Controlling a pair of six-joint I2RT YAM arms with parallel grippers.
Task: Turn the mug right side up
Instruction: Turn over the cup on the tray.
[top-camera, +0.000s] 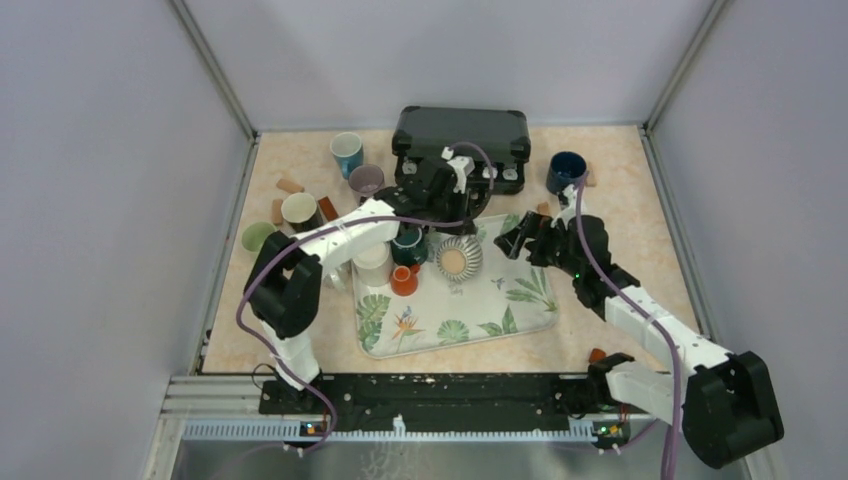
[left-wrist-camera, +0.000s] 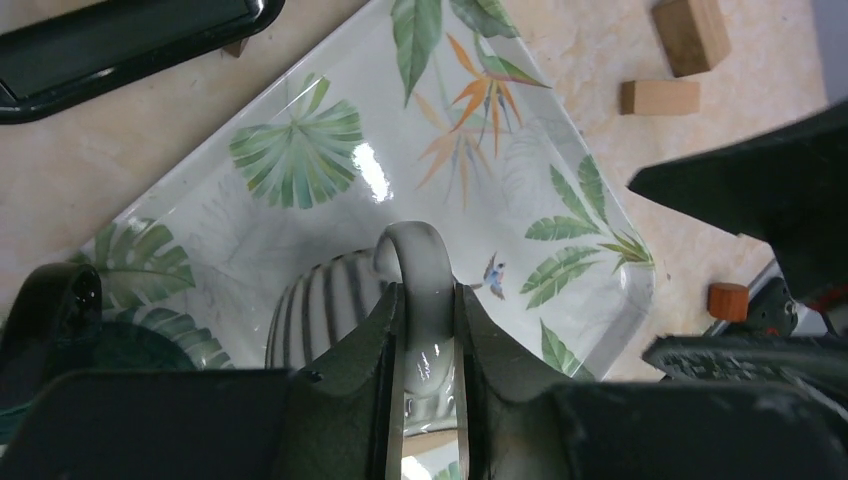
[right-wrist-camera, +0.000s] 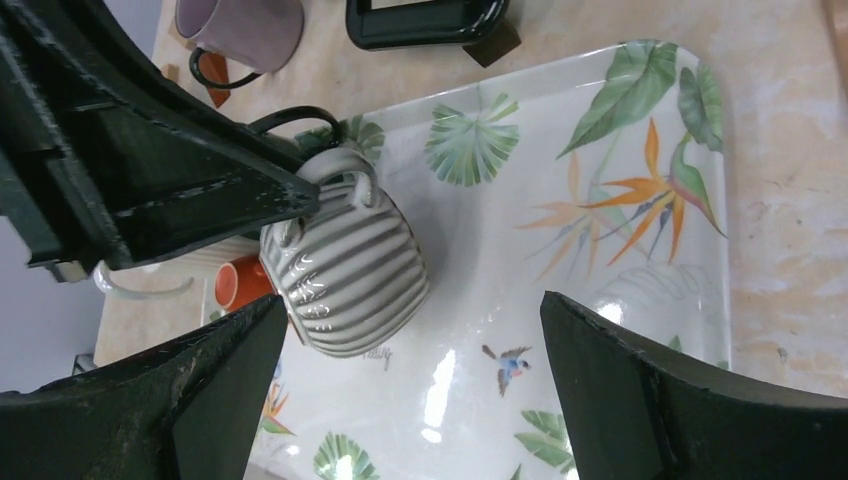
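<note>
Mug, place: We find the mug (top-camera: 459, 260) on the tray (top-camera: 490, 310), about midway along its far edge.
Mug, axis: Seen from overhead, its long axis runs close to vertical, with a round tan face turned up. That face is the base, not the mouth.
Mug, handle: The handle (left-wrist-camera: 418, 255) sticks out toward the tray's far edge.
Mug, looks: It is glossy pale grey with a rounded barrel body. Darker grooves rib it from end to end, and the handle is a plain loop in the same glaze.
Left gripper: The left gripper (left-wrist-camera: 428, 300) is clamped on the handle, one finger pressed to each flank of the loop, reaching in from the tray's far left.
Right gripper: The right gripper (right-wrist-camera: 412, 308) has its jaws spread wide and holds nothing. It hangs over the tray's far right corner, facing the mug and apart from it.
Neighbours: We count an orange cup (top-camera: 404, 281), a white cup (top-camera: 372, 265) and a green cup (top-camera: 408, 246) along the tray's left edge, the green one just beside the mug.
Table: A black case (top-camera: 460, 135) sits at the far edge, behind the tray.
</note>
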